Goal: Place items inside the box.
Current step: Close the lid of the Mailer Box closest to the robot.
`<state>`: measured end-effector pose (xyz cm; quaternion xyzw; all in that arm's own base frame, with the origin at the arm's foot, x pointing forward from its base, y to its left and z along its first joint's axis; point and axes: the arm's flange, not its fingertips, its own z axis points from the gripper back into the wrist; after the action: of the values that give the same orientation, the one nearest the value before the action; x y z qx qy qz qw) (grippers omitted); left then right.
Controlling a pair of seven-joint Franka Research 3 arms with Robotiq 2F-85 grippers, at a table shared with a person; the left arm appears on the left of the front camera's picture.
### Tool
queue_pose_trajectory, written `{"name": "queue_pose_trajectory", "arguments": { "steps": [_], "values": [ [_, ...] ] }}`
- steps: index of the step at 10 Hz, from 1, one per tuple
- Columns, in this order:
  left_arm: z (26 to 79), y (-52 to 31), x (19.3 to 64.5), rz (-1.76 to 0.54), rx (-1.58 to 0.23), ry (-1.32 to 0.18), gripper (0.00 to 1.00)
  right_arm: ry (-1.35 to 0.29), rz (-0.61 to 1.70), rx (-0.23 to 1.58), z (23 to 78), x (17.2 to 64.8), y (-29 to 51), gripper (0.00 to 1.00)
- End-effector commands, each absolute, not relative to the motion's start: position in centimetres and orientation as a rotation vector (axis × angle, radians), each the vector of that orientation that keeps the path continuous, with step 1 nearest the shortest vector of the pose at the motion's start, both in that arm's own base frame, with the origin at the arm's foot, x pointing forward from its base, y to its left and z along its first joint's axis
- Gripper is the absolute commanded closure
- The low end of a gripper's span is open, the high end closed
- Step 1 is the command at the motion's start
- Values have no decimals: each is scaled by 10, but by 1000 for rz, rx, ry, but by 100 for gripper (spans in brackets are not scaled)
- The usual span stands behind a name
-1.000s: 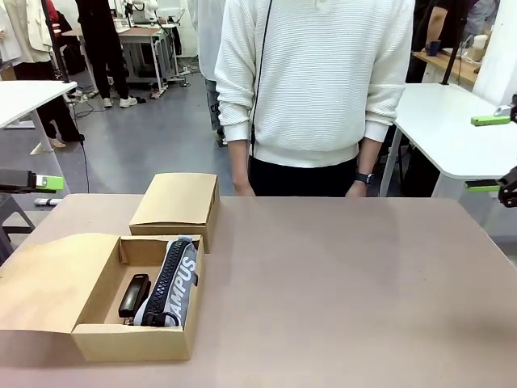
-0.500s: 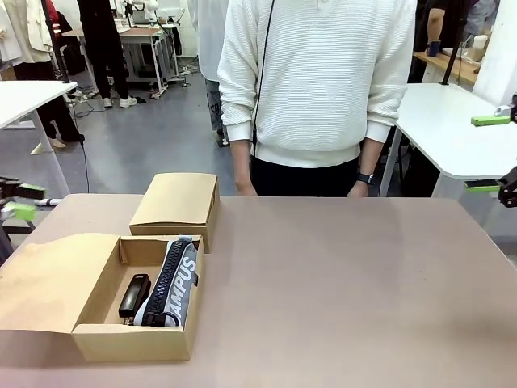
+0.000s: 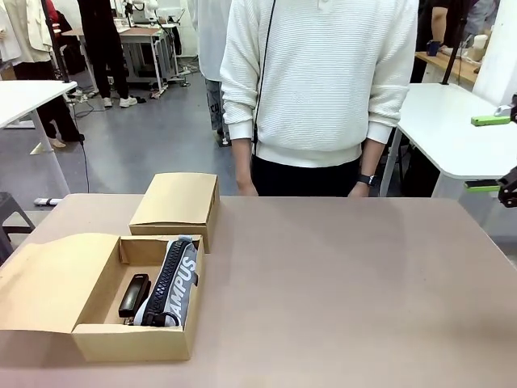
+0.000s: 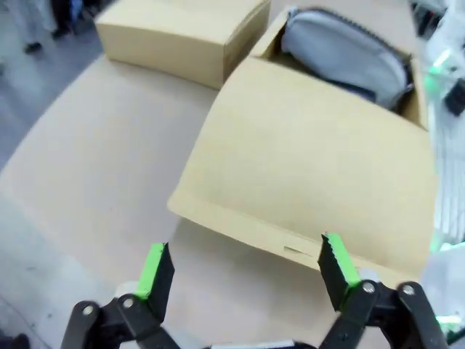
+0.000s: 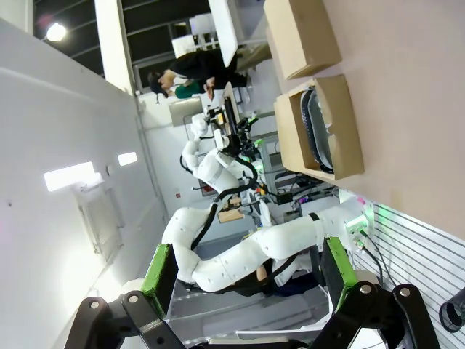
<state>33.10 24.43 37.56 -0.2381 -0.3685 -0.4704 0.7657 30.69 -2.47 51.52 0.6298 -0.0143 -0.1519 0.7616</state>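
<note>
Brown tabletop stretches toward a person in a white sweater, arms hanging, hands empty as far as shows. At its left an open cardboard box already holds the black stapler and the grey "CAMPUS" zip pouch. Both the left gripper, above the box flap, and the right gripper are spread and empty, so packing looks nearly finished; next likely comes closing the flap.

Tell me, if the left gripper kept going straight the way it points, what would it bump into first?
Most likely the open box's flap: the left gripper is open and aims straight at that cardboard, with the grey pouch in the box beyond. How far above the flap it sits is hard to judge.
</note>
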Motion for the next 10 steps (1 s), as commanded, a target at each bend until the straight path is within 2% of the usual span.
{"name": "queue_pose_trajectory", "arguments": {
  "steps": [1,3,10],
  "values": [
    [377,246,330,-1025,-523,-804,0,-31,-324,1384,517,306,-27,0],
    [346,253,358,-1157,-516,-811,0,-31,-324,1384,517,306,-27,0],
    [286,219,360,-1264,-658,-681,0,-31,-324,1384,517,306,-27,0]
  ]
}}
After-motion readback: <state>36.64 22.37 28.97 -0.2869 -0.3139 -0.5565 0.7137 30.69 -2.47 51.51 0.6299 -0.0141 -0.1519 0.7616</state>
